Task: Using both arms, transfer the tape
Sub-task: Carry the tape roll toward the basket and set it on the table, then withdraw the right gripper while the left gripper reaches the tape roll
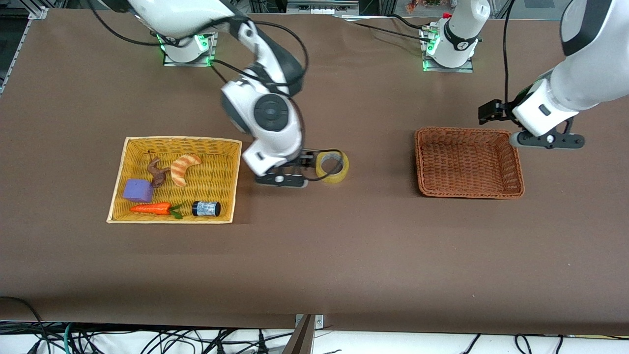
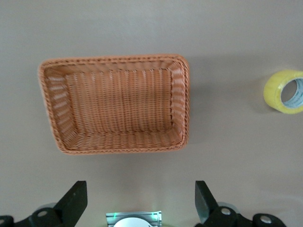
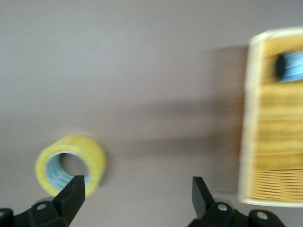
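The tape [image 1: 332, 167] lies on its side on the bare table [image 1: 344, 255], between the yellow basket [image 1: 147, 145] and the brown basket [image 1: 469, 164], free of any grip. The right gripper [image 1: 310, 162] is just beside it, toward the yellow basket; in the front view its fingers are largely hidden under the right arm's wrist [image 1: 268, 123]. In the right wrist view the gripper [image 3: 137, 196] stands with jaws wide apart and nothing between them; the tape [image 3: 71, 165] shows just off one fingertip [image 3: 73, 189], blurred, as is the yellow basket [image 3: 274, 123], which is cut off at the edge.

The left gripper [image 1: 491, 114] waits above the table just off the brown basket's corner, toward the left arm's end. In the left wrist view its jaws [image 2: 139, 201] are spread and empty.

The yellow basket holds a croissant toy [image 1: 184, 168], a carrot [image 1: 153, 208], a purple block [image 1: 138, 190], a black-and-blue cylinder [image 1: 205, 208] and a brown item [image 1: 157, 172] too small to identify.
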Robot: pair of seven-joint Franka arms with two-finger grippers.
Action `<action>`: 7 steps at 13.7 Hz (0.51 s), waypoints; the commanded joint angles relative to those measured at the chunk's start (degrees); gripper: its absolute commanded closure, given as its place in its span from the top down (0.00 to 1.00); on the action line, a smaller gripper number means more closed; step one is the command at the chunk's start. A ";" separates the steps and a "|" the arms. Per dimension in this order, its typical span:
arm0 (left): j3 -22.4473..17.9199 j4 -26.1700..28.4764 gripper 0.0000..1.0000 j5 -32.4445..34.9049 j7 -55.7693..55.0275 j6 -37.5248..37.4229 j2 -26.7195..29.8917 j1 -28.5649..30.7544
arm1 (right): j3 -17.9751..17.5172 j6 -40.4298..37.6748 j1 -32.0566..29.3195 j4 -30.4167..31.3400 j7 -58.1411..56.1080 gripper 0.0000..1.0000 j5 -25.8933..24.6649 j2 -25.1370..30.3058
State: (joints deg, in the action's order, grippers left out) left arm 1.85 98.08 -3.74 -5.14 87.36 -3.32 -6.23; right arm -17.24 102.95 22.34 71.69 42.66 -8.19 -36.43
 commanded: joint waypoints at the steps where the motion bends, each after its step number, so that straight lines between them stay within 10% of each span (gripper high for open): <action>1: 1.04 3.50 1.00 -4.24 0.39 4.29 -0.63 -0.18 | -0.78 -7.29 -9.65 2.05 -12.46 1.00 3.08 4.42; 7: 13.86 12.30 1.00 -5.92 -21.02 22.73 -4.23 -0.88 | 5.97 -18.83 -20.14 1.79 -29.72 1.00 3.18 8.83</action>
State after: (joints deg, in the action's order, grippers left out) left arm 12.56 107.80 -8.91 -19.79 105.01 -7.01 -6.60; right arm -14.34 85.39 2.34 71.84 16.70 -6.07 -29.78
